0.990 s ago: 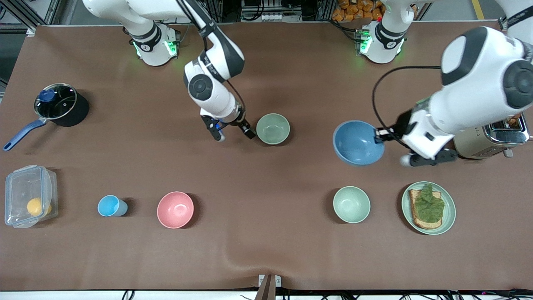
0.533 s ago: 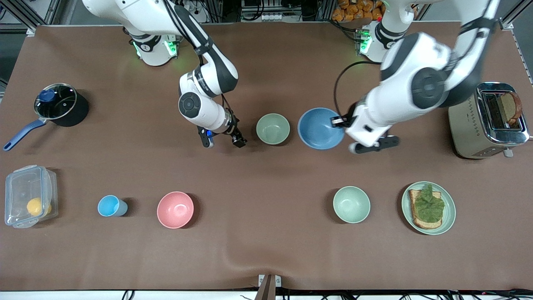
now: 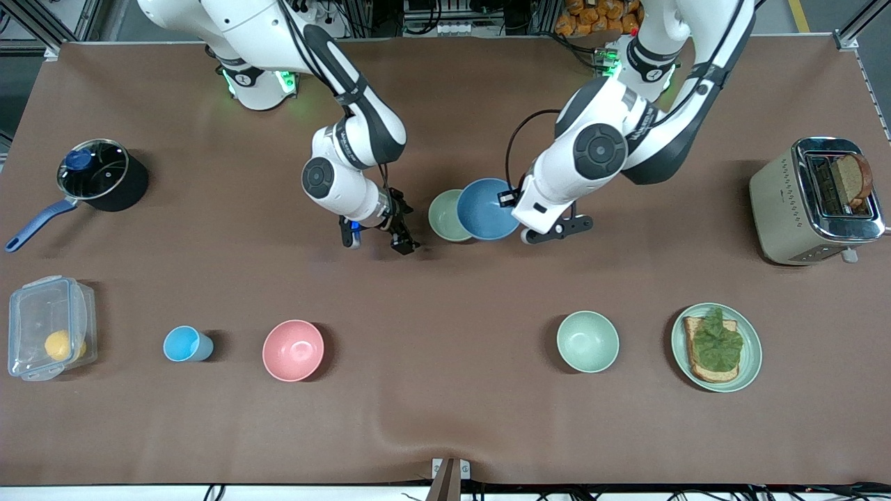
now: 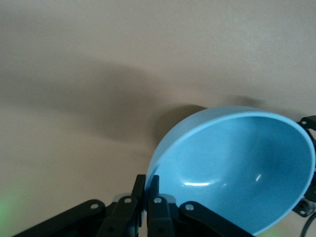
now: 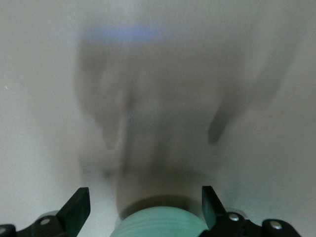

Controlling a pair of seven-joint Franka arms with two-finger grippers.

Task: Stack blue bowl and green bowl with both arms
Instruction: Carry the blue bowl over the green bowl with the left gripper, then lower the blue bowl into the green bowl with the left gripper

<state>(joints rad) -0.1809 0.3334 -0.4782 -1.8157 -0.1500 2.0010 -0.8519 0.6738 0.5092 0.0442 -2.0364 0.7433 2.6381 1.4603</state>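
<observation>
Left gripper [image 3: 514,200] is pinching the rim of the blue bowl [image 3: 487,209] — in the left wrist view the two fingers [image 4: 147,197] are sitting tight together on the bowl's edge, one on each side of the rim. It's holding the bowl up in the air, tilted, over the table [image 3: 445,417] and partly over the green bowl [image 3: 444,216], so from the front camera the blue one is covering the green bowl's edge on the left arm's side. The green bowl is sitting upright on the table around the middle, between the two arms.

Right gripper [image 3: 379,240] is hanging just beside the green bowl, toward the right arm's end of the table, with its fingers [image 5: 74,210] spread wide and nothing between them — the right wrist view is showing the green bowl's outer wall [image 5: 160,222] low between the open fingers, not touching them.

Everything else is sitting well apart from this: a second green bowl [image 3: 587,341] and a plate of toast [image 3: 717,347] nearer the front camera, a pink bowl [image 3: 293,350] and a small blue cup [image 3: 182,344] in the same row, a clear container [image 3: 49,327] and a pot [image 3: 97,174] at the right arm's end, and a toaster [image 3: 814,202] at the left arm's end.
</observation>
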